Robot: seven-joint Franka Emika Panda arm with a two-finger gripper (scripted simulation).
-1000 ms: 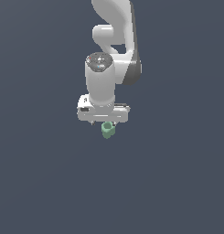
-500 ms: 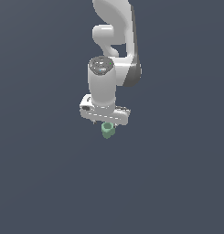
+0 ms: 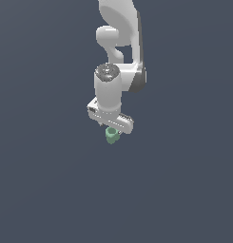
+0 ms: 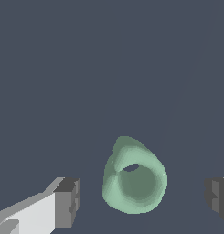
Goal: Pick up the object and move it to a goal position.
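- White arm [image 3: 119, 42] comes down from the top of the exterior view, wrist pointing down over a plain dark grey surface [image 3: 51, 190].
- Pincer [image 4: 143, 199] spread wide, released; fingers [image 4: 67, 202] stand apart from the object on both sides, no contact.
- Pale mint-green object [image 4: 134, 177], hollow, sits between the fingers, just under the pincer in the exterior view [image 3: 111, 135].

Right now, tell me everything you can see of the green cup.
The green cup is small, pale mint and stubby, a short cylinder with a hollow, open middle and thick, slightly uneven walls of matte, plain surface. In the wrist view it lies between the two fingers, with a gap on each side, so neither touches it. In the exterior view it sits just under the gripper.
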